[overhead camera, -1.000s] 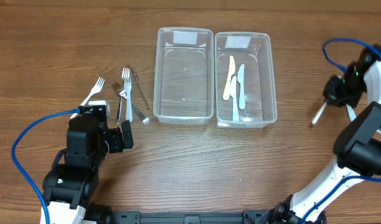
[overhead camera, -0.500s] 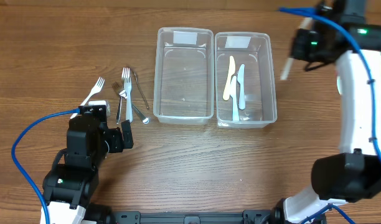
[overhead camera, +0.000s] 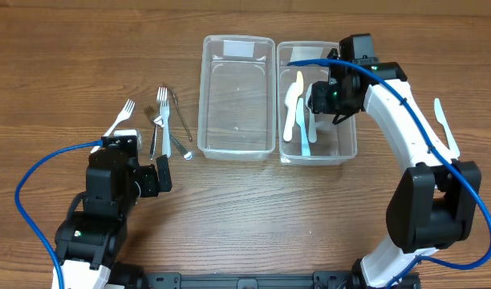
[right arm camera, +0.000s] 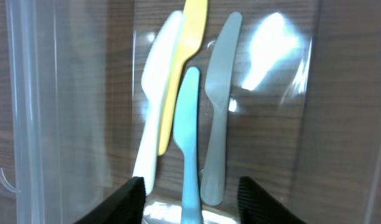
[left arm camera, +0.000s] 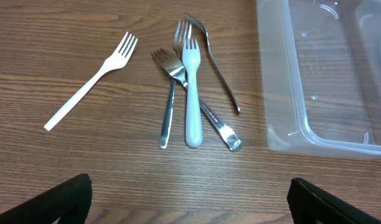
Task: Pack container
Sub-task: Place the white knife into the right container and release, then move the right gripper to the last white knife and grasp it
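Two clear plastic containers stand side by side: the left one is empty, and the right one holds a white knife, a yellow knife, a blue knife and a pale knife. My right gripper hangs open and empty over these knives; the wrist view shows the white, yellow, blue and pale knives between its fingers. My left gripper is open and empty, short of the forks.
A white plastic fork, a light blue fork and metal forks lie left of the empty container. Another white knife lies on the table at the far right.
My right arm swung from the far right to over the right container. The white knife it carried now lies in that container and the gripper is open. The left arm has not moved.
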